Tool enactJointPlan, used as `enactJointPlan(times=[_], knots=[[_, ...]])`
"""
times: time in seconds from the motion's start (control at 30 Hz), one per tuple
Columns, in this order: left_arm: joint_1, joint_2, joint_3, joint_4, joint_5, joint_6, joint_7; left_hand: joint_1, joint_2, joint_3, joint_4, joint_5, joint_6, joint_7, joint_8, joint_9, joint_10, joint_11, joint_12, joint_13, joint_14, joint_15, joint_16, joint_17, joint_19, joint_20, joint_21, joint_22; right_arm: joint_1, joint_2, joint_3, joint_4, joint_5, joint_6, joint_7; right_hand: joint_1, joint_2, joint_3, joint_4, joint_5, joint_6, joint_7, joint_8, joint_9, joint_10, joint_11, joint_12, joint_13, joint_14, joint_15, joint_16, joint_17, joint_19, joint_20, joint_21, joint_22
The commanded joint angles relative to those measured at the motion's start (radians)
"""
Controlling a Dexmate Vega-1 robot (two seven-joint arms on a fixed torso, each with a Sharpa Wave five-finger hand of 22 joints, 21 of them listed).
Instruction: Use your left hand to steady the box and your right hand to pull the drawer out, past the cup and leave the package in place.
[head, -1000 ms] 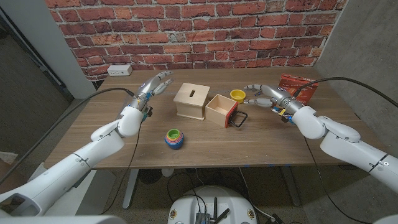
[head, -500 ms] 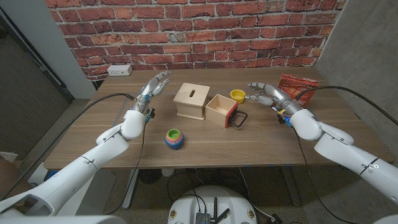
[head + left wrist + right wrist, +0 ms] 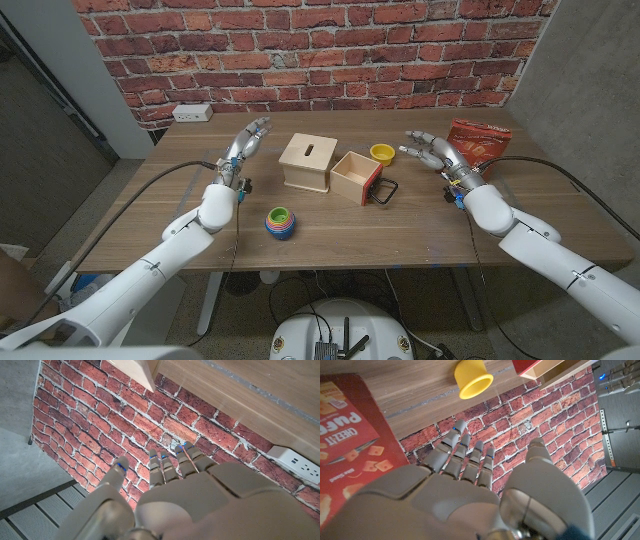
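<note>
The light wooden box with a slot on top stands mid-table. Its drawer, red-fronted with a black wire handle, is pulled out to the box's right. Just behind the drawer stands the yellow cup. The red snack package lies at the far right. My left hand is raised left of the box, open, fingers spread, touching nothing. My right hand hovers open between the cup and the package, holding nothing. A corner of the box appears in the left wrist view.
A stack of coloured rings sits near the front, left of centre. A white power strip lies at the table's back left corner. A brick wall stands behind the table.
Both hands have shifted a little. The right hand moved back towards the package; the left stayed at about the same height. Box, drawer and cup stay still.
</note>
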Motion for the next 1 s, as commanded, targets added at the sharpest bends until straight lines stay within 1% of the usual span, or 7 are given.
enactJointPlan(times=[0.03, 0.3, 0.43, 0.63, 0.77, 0.9, 1.0], knots=[[-0.012, -0.080, 0.019, 0.082, -0.045, -0.055, 0.040, 0.007, 0.047, 0.002, -0.009, -0.004, -0.012, 0.001, -0.004, 0.001, -0.004, 0.001, -0.003, 0.003, -0.007, -0.066, -0.004, 0.000, 0.010, -0.101, 0.003, 0.001, -0.014, 0.080, 0.003, 0.079, 0.112, 0.097, -0.045, -0.013, 0.000, -0.002, -0.004, -0.001, -0.021, 0.004, -0.004, 0.000, -0.022, -0.002, 0.001, -0.001, -0.024, -0.025, -0.008, -0.005, -0.018, 0.001, -0.004, 0.001], [-0.009, -0.104, 0.014, 0.105, -0.081, -0.068, 0.051, 0.005, 0.046, 0.002, -0.011, -0.004, -0.019, -0.003, -0.004, 0.001, -0.009, 0.000, -0.002, 0.003, -0.011, -0.067, -0.003, 0.001, 0.011, -0.099, 0.002, 0.001, -0.007, 0.128, 0.004, 0.133, 0.189, 0.159, -0.038, -0.066, 0.006, -0.016, 0.012, -0.004, -0.064, 0.015, -0.006, -0.002, -0.066, 0.001, -0.001, -0.009, -0.069, -0.013, -0.012, -0.023, -0.074, 0.008, -0.008, -0.001], [-0.008, -0.104, 0.014, 0.099, -0.084, -0.047, 0.055, 0.003, 0.045, 0.002, -0.011, -0.004, -0.021, -0.001, -0.004, 0.001, -0.009, 0.003, 0.000, 0.003, -0.010, -0.066, -0.002, 0.001, 0.012, -0.097, 0.002, 0.001, 0.001, 0.158, 0.005, 0.182, 0.246, 0.220, -0.012, -0.082, 0.008, -0.020, 0.018, -0.004, -0.070, 0.025, -0.005, -0.002, -0.076, 0.001, -0.001, -0.010, -0.078, -0.008, -0.012, -0.028, -0.084, 0.010, -0.008, -0.001], [-0.018, -0.136, 0.007, 0.143, -0.145, -0.092, 0.041, -0.003, 0.042, 0.000, -0.009, -0.005, -0.032, 0.007, -0.006, 0.001, -0.015, 0.007, -0.001, 0.003, -0.013, -0.060, -0.001, 0.003, 0.010, -0.098, 0.000, 0.001, 0.008, 0.195, 0.009, 0.229, 0.331, 0.275, 0.030, -0.130, 0.015, -0.032, 0.037, -0.001, -0.087, 0.034, -0.005, -0.003, -0.094, 0.011, 0.000, -0.014, -0.101, 0.001, -0.011, -0.040, -0.129, 0.016, -0.011, -0.001], [-0.020, -0.150, 0.004, 0.168, -0.183, -0.123, 0.020, -0.010, 0.038, -0.003, -0.009, -0.005, -0.054, 0.027, -0.008, 0.001, -0.024, 0.026, -0.001, 0.003, -0.019, -0.046, -0.001, 0.003, 0.009, -0.098, -0.001, 0.002, 0.014, 0.215, 0.011, 0.252, 0.374, 0.303, 0.053, -0.172, 0.022, -0.043, 0.055, 0.002, -0.116, 0.050, -0.008, -0.004, -0.114, 0.020, -0.001, -0.016, -0.127, 0.012, -0.012, -0.051, -0.159, 0.017, -0.010, -0.002], [-0.021, -0.155, 0.002, 0.179, -0.221, -0.136, -0.010, -0.019, 0.034, -0.007, -0.007, -0.005, -0.083, 0.030, -0.012, 0.001, -0.046, 0.031, -0.005, 0.003, -0.038, -0.038, -0.005, 0.004, 0.001, -0.101, -0.005, 0.002, 0.018, 0.224, 0.014, 0.262, 0.412, 0.309, 0.074, -0.206, 0.028, -0.052, 0.070, 0.004, -0.141, 0.063, -0.009, -0.004, -0.136, 0.027, -0.003, -0.018, -0.145, 0.016, -0.011, -0.060, -0.184, 0.018, -0.009, -0.002], [-0.026, -0.155, 0.004, 0.197, -0.260, -0.158, -0.060, -0.033, 0.029, -0.016, 0.001, -0.004, -0.133, 0.019, -0.014, 0.000, -0.085, 0.028, -0.009, 0.002, -0.068, -0.039, -0.005, 0.005, -0.028, -0.100, -0.013, 0.002, 0.021, 0.235, 0.015, 0.274, 0.441, 0.320, 0.089, -0.232, 0.030, -0.058, 0.080, 0.005, -0.163, 0.067, -0.010, -0.005, -0.147, 0.030, -0.002, -0.019, -0.167, 0.019, -0.013, -0.068, -0.210, 0.016, -0.010, -0.002]])
